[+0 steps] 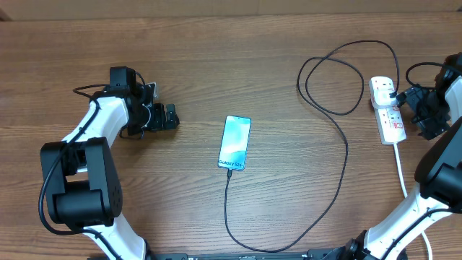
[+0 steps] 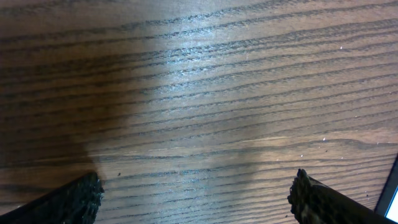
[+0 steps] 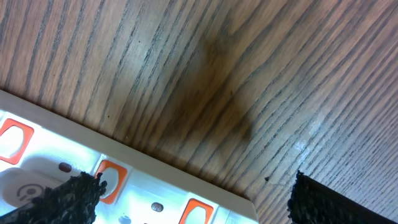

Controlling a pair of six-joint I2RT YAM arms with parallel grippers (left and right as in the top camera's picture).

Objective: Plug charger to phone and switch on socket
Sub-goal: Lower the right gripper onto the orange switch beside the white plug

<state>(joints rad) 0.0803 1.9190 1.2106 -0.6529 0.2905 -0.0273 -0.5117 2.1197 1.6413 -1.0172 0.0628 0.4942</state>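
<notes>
The phone (image 1: 234, 142) lies flat mid-table, its screen lit light blue. The charger (image 1: 345, 155), a thin black cable, meets the phone's near edge, loops along the front, then curls up to its plug head (image 1: 393, 92) in the white socket (image 1: 388, 115). My right gripper (image 1: 413, 105) hovers open just right of the socket. In the right wrist view the socket (image 3: 155, 186) shows orange-rimmed switches (image 3: 111, 180), with one finger (image 3: 68, 199) over it. My left gripper (image 1: 170, 118) is open over bare wood left of the phone. The phone's edge (image 2: 392, 199) shows at the frame corner.
The socket's white lead (image 1: 401, 170) runs toward the front beside my right arm. A black cable loop (image 1: 339, 76) lies on the wooden table (image 1: 238, 58) left of the socket.
</notes>
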